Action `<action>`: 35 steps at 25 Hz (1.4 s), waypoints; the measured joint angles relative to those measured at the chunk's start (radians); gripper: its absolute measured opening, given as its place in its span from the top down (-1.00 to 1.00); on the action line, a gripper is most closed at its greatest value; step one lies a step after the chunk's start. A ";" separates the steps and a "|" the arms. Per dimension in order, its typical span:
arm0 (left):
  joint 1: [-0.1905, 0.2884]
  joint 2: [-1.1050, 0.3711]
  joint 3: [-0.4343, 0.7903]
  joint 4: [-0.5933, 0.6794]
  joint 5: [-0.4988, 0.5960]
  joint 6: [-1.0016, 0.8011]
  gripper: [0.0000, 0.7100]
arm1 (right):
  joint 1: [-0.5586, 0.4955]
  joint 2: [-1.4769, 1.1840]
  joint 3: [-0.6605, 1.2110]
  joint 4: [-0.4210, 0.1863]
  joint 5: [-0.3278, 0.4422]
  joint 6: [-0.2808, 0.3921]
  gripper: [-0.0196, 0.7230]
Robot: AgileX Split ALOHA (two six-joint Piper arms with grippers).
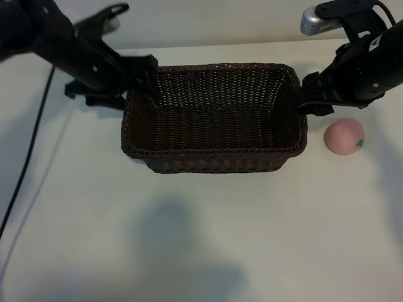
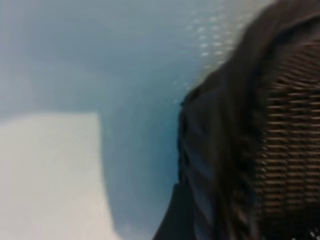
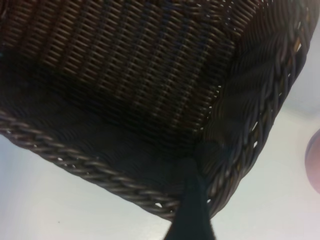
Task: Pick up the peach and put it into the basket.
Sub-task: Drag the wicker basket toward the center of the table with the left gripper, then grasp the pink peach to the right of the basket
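Observation:
The dark brown woven basket (image 1: 214,165) stands mid-table with nothing showing inside it. The pink peach (image 1: 344,136) lies on the table just right of the basket, apart from it; its edge also shows in the right wrist view (image 3: 315,161). My right gripper (image 1: 303,98) is at the basket's right end, open, with one dark finger (image 3: 193,212) lying across the braided rim (image 3: 100,172). It is a short way from the peach. My left gripper (image 1: 140,78) hangs at the basket's left rim, and the right half of its wrist view is filled by the basket wall (image 2: 292,130).
White table top (image 1: 201,239) stretches in front of the basket. A black cable (image 1: 28,157) runs down the left side. A grey cylinder (image 1: 317,20) at the back right is the camera on the right arm.

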 joint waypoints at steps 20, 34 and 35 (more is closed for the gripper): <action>0.146 -0.175 -0.281 0.405 0.410 -0.067 -0.68 | 0.000 0.000 0.000 0.000 0.001 0.000 -0.66; 0.485 -0.407 -0.260 0.076 0.415 0.173 -0.68 | 0.000 0.000 0.000 0.000 0.003 0.000 -0.66; 0.485 -0.428 -0.260 0.068 0.416 0.179 -0.68 | 0.000 0.000 0.000 0.000 0.003 0.000 -0.66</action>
